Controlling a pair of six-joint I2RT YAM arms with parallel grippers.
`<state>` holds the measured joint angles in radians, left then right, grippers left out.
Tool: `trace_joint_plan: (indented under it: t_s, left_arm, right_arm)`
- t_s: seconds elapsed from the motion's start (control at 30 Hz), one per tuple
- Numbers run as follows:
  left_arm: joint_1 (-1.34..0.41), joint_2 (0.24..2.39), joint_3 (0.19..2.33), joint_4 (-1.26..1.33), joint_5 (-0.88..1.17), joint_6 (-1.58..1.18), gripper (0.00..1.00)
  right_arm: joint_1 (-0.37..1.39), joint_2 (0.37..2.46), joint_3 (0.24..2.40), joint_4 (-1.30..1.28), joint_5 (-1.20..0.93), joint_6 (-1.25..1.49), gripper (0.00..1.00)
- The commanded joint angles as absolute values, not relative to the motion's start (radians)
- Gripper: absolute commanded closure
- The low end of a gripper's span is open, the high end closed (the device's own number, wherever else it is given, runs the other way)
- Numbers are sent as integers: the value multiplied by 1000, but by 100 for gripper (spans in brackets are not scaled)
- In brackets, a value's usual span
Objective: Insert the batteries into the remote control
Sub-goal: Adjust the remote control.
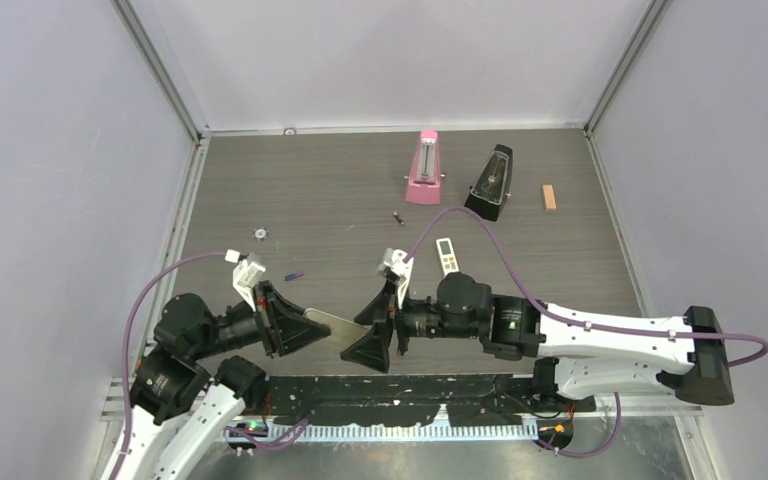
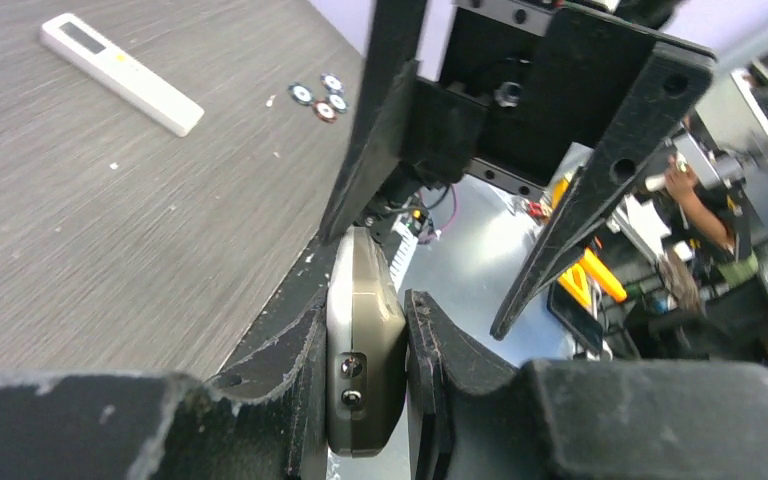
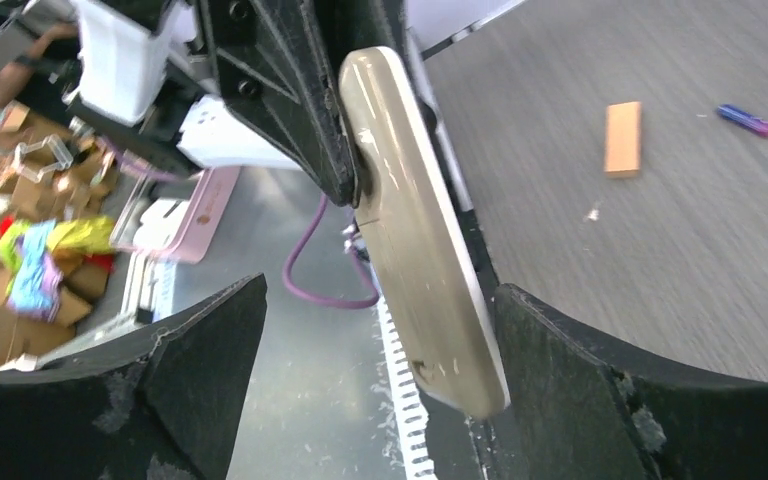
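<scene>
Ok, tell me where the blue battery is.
In the top view the blue battery lies on the table, left of centre, a little beyond the left tool and touching nothing.

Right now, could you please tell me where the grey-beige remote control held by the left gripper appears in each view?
Top external: remote control low centre, sticking out of the left gripper.
Left wrist: remote control bottom centre, seen edge-on.
Right wrist: remote control centre, slanting down from the top.
Shared landmark: the left gripper clamped on one end.
</scene>
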<state>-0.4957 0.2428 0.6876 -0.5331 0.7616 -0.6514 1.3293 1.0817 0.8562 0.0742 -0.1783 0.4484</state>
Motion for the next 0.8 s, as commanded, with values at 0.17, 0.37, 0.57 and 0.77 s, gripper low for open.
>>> trace_joint_plan:
  t_s: [0.17,0.37,0.57,0.77]
  left_arm:
    - [-497,251,611,-513,374,-829,100]
    - [-497,317,442,-257,381,-981,100]
    - [-497,381,326,-129,366,-1009,100]
    - [-499,371,202,-42,350,-1003,100]
  right_arm:
    - [1315,945,819,-163,353,734,16]
    - [1309,946,769,-219,435,930,40]
    - [1306,1005,738,-208,470,1014,55]
    - [1298,1120,721,-101,441,1038,59]
